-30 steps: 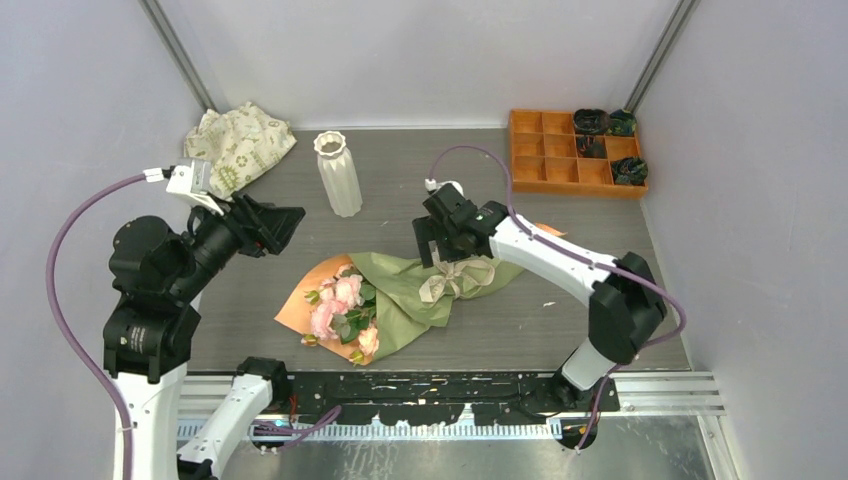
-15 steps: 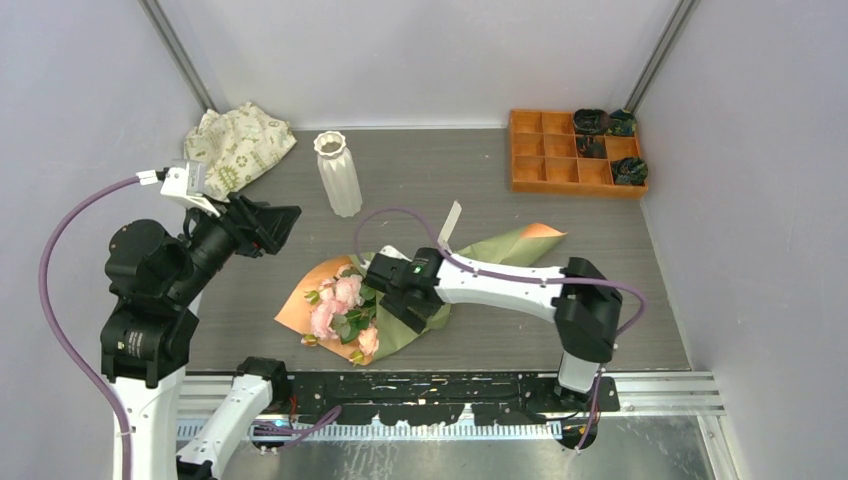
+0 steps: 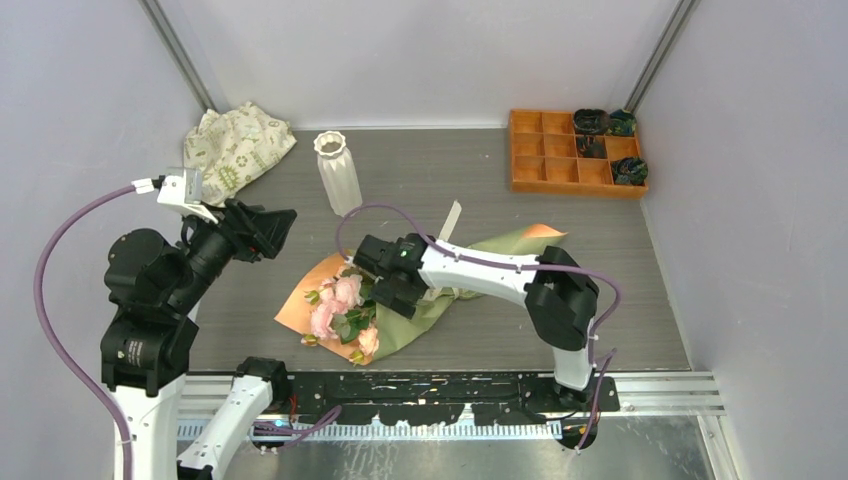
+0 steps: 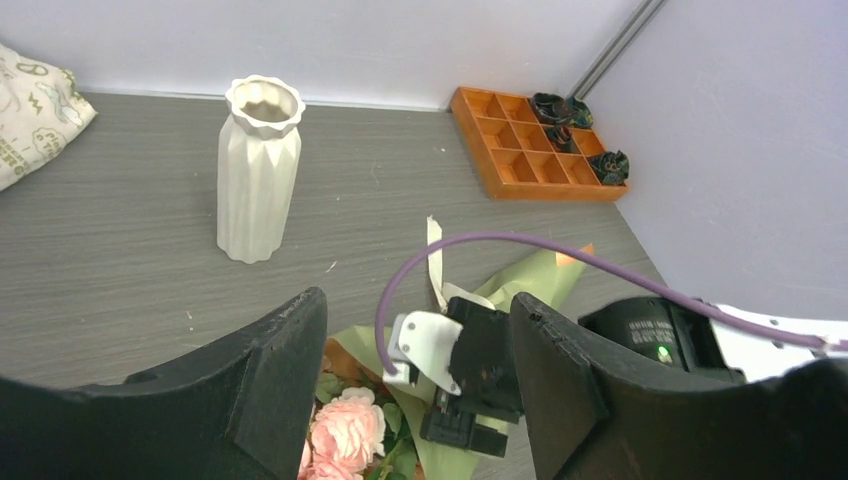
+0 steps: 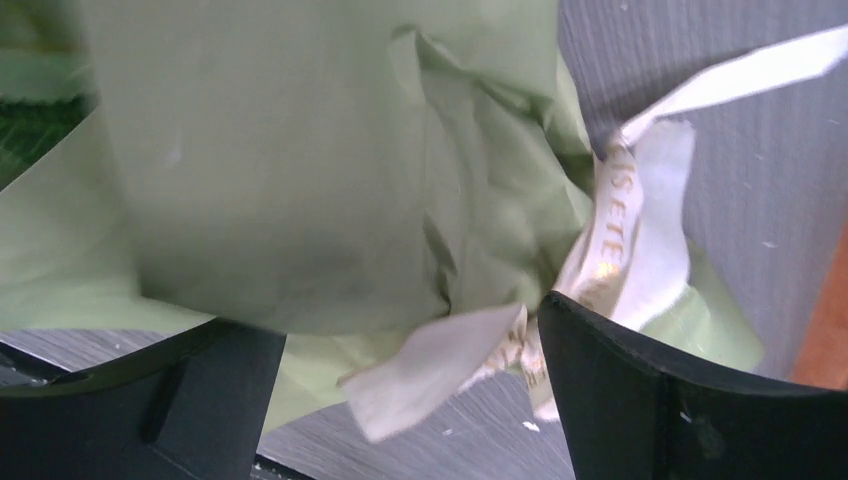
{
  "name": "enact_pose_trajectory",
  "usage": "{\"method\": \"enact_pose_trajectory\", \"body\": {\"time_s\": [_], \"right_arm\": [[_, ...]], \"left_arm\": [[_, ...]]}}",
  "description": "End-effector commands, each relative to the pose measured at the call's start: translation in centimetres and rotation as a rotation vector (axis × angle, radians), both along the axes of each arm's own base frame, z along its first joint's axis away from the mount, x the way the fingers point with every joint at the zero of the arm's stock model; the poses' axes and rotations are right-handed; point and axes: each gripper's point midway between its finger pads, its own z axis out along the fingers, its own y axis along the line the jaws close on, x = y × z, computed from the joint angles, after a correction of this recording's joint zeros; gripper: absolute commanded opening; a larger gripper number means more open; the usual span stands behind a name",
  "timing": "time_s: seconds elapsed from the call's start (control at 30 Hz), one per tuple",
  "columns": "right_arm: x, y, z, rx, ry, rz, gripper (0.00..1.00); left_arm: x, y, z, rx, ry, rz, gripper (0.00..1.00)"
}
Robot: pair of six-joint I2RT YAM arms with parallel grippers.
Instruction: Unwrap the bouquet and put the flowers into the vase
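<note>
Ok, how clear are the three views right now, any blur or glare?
Right wrist: green paper fills the close-up, soft and smeared; ribbon lettering barely readable. Left wrist: vase sharp, no glare. Top external: even light, faint shadows, bouquet clear.

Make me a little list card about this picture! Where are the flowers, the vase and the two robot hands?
bouquet: lying on its side mid-table, paper wrapped round it
flowers: pink blooms poking out of the wide end
ribbon: cream, crumpled against the green paper
vase: white, upright, no flowers in it, behind the bouquet
right gripper: open, over the green paper beside the ribbon
left gripper: open, raised at the left, holding nothing
cloth bag: back left corner
orange tray: back right corner
</note>
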Motion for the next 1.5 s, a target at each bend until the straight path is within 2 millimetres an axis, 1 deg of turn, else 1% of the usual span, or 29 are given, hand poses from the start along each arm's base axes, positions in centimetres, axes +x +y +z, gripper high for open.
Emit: {"method": "enact_pose_trajectory", "body": {"time_s": [0.0,0.1,0.23,0.33,0.37,0.4,0.43,0.47,0.5,0.6,0.67,0.7,0.73,0.77,0.8,0.83,0.87,0.97,1.0,1.17,1.3,1.37,1.47], "right_arm": [[2.2,1.7,-1.1,0.145,0.135,0.017,0.99],[2.8,1.2,-3.1,0.193,0.254,-0.015,0.99],[2.3,0.9,-6.6,0.199,0.393,-0.045,1.00],[1.4,0.5,-8.8,0.178,0.460,-0.066,0.99],[1.0,0.3,-9.3,0.172,0.478,-0.074,0.98],[0.7,0.2,-9.7,0.168,0.495,-0.085,0.95],[0.2,0.1,-9.9,0.170,0.515,-0.091,0.87],[-0.2,0.1,-10.1,0.176,0.534,-0.099,0.83],[-0.7,0.0,-10.2,0.178,0.551,-0.106,0.75],[-2.3,-0.4,-10.4,0.157,0.567,-0.120,0.55],[-3.3,-0.8,-10.4,0.137,0.562,-0.126,0.43],[-3.8,-1.0,-10.4,0.127,0.556,-0.126,0.41],[-4.2,-1.3,-10.4,0.112,0.543,-0.121,0.40],[-4.7,-1.5,-10.3,0.103,0.533,-0.138,0.37],[-4.8,-1.9,-10.2,0.092,0.516,-0.152,0.30],[-5.0,-2.3,-10.1,0.084,0.500,-0.172,0.20],[-5.1,-2.7,-10.0,0.079,0.487,-0.195,0.14],[-5.0,-3.8,-9.3,0.080,0.437,-0.274,0.02],[-4.8,-4.1,-9.0,0.088,0.407,-0.299,0.01],[-3.6,-5.1,-7.3,0.119,0.309,-0.443,0.01],[-3.4,-5.8,-5.9,0.136,0.255,-0.563,0.01],[-3.4,-6.5,-5.1,0.136,0.225,-0.615,0.01],[-2.8,-7.9,-3.6,0.133,0.144,-0.694,0.01]], "left_arm": [[0.0,0.1,0.8,0.000,-0.043,0.004,0.68],[0.0,0.2,0.7,-0.001,-0.041,0.012,0.68],[0.1,0.7,0.6,0.001,-0.039,0.041,0.68],[0.2,0.8,0.5,0.001,-0.031,0.049,0.68],[0.2,0.8,0.5,0.003,-0.030,0.052,0.68],[0.2,0.9,0.4,0.003,-0.029,0.055,0.68],[0.2,1.0,0.4,0.004,-0.029,0.060,0.68],[0.2,1.1,0.4,0.004,-0.028,0.065,0.68],[0.1,1.1,0.4,0.004,-0.030,0.069,0.68],[0.0,1.2,0.5,0.004,-0.031,0.072,0.68],[0.0,1.2,0.4,0.004,-0.030,0.071,0.68],[-0.1,1.2,0.4,0.004,-0.030,0.071,0.68],[-0.1,1.2,0.4,0.004,-0.030,0.072,0.68],[-0.1,1.2,0.4,0.004,-0.030,0.072,0.68],[-0.2,1.2,0.4,0.003,-0.030,0.072,0.68],[-0.2,1.3,0.5,0.002,-0.033,0.073,0.68],[-0.3,1.3,0.5,0.001,-0.033,0.074,0.68],[-0.6,1.3,0.6,-0.005,-0.038,0.074,0.68],[-0.6,1.3,0.8,-0.008,-0.042,0.073,0.68],[-0.9,1.1,1.3,-0.018,-0.050,0.065,0.68],[-1.2,1.2,1.8,-0.012,-0.062,0.062,0.68],[-1.4,1.2,2.1,-0.011,-0.068,0.063,0.68],[-1.7,1.2,2.4,-0.012,-0.076,0.058,0.68]]}}
